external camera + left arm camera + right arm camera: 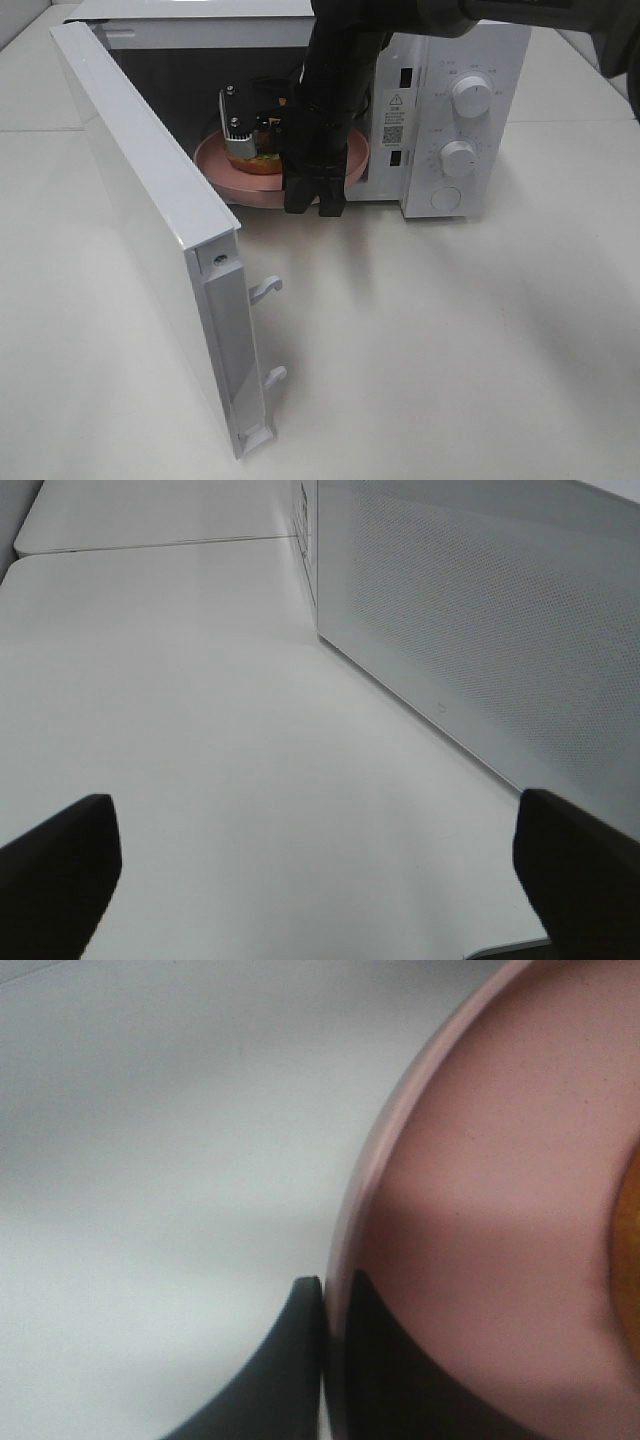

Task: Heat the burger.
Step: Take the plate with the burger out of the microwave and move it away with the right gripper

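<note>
While my right claw does the work, here is the scene from the near edge to the back.

Door: swung wide toward the camera, its latch hooks pointing out over the table, so the mouth of the oven is clear for my arm.

Left claw: parked beside the white perforated side of the microwave, fingers spread wide with nothing between them; I judge it is kept out of the way because this step needs one arm only.

Right claw: pinched on the rim of the pink plate, one finger outside the lip and one inside, as the right wrist view shows; holding the rim lets me move the food without touching it.

Plate position: from the high camera the pink plate sits at the microwave's opening, its front part out past the threshold and the rest inside the dark cavity; whether it rests on the floor there I cannot tell, my arm hides it.

Burger: riding on the plate, orange bun over a green layer, partly behind my wrist.

Stage: I judge the loading nearly done; release, withdrawal and shutting the door remain.

Dials: on the panel beyond, untouched for now.
</note>
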Available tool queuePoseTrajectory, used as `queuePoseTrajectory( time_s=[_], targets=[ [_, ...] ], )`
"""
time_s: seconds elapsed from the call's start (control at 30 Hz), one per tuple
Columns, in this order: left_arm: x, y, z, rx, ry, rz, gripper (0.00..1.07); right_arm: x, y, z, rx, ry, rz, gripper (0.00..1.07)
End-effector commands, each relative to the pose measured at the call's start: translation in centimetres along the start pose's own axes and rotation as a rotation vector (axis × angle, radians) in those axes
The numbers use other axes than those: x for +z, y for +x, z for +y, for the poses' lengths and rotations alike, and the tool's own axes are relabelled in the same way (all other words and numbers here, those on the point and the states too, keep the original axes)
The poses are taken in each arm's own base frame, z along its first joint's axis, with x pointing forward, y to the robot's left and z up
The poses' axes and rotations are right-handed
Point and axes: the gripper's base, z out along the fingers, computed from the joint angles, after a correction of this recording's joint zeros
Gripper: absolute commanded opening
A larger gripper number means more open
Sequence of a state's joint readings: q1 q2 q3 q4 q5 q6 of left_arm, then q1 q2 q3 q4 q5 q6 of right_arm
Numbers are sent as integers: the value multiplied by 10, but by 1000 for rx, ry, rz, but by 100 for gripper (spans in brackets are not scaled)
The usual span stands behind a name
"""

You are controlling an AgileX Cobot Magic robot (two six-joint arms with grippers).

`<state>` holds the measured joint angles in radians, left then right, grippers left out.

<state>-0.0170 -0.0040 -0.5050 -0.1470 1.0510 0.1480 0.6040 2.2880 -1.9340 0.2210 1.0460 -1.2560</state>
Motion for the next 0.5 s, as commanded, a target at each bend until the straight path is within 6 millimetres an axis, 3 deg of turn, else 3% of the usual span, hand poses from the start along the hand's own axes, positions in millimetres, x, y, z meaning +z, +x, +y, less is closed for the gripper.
queuePoseTrajectory(
  time_s=[0.03, 0.5],
  targets=[
    [-2, 1, -1, -5, 6, -27, 102, -6, 2, 9, -7, -27, 5, 0],
    [-2, 1, -1, -5, 6, -27, 102, -25, 8, 30, -64, 85, -21, 0]
  ],
)
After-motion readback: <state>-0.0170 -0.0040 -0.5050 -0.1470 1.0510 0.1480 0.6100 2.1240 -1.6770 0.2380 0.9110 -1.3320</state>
